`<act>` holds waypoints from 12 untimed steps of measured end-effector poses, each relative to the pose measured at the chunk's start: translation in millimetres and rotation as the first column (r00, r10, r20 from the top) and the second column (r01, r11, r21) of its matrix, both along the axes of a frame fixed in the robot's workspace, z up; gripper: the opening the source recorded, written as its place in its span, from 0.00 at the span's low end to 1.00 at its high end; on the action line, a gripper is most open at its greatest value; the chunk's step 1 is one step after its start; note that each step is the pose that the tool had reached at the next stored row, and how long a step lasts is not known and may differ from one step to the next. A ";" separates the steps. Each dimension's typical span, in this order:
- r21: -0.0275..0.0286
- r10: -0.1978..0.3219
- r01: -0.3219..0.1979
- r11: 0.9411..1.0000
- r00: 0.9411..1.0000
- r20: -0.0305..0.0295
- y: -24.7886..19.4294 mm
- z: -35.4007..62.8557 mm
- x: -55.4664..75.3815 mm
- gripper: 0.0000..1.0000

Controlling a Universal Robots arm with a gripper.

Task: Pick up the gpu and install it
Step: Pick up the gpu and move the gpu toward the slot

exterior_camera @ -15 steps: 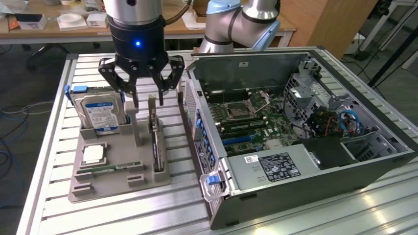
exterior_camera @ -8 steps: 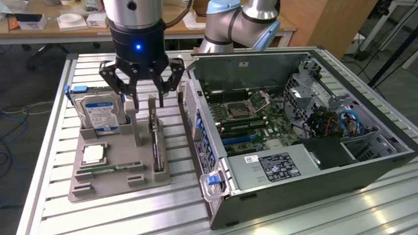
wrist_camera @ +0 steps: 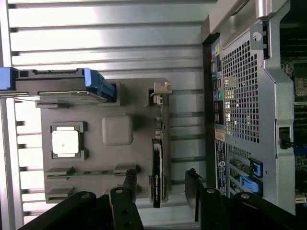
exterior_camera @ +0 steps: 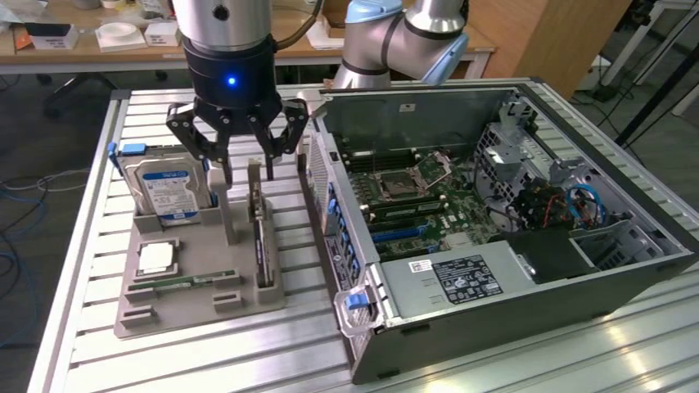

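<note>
Exterior view: a robot arm's black claw [exterior_camera: 242, 160] is hanging with its fingers pointing down over a grey parts tray [exterior_camera: 196, 315], which is sitting on a slatted aluminium desk [exterior_camera: 142, 364]. The claw is standing wide open and is holding nothing. Directly beneath it, the gpu [exterior_camera: 260, 237] is standing on its long edge in a slot of the tray. It is a thin dark card, and its upper end is rising close to the fingertips.

Wrist view: the gpu [wrist_camera: 157, 167] is showing edge-on as a narrow black strip running away from the claw. The fingers [wrist_camera: 129, 184] are flanking it, one on each side, with bare tray showing in both gaps, so neither is touching the card.

To one side of the claw, toward the exterior view's left, a silver hard drive [exterior_camera: 164, 192] with a blue-and-white label is standing upright in the same tray. Further along the tray from the claw, a square processor chip [exterior_camera: 156, 258] is lying flat and a narrow green memory stick [exterior_camera: 180, 282] is standing on its long edge. To the claw's other side, toward the exterior view's right, an open desktop computer case [exterior_camera: 492, 221] is lying on its side just beside the tray, exposing its motherboard [exterior_camera: 410, 192].
</note>
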State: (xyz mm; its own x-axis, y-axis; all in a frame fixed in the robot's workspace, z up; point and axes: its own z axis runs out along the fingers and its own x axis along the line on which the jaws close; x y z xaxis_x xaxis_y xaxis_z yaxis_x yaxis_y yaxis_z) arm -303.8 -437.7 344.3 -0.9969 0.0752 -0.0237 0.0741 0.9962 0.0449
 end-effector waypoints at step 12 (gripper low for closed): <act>0.000 0.000 0.000 1.000 1.000 0.000 0.0 -1.1 0.0 0.53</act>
State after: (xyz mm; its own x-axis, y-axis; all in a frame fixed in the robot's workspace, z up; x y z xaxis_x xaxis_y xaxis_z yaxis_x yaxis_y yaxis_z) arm -303.8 -437.7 343.1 -0.9969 0.0752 -0.0237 0.0741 0.9963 0.0447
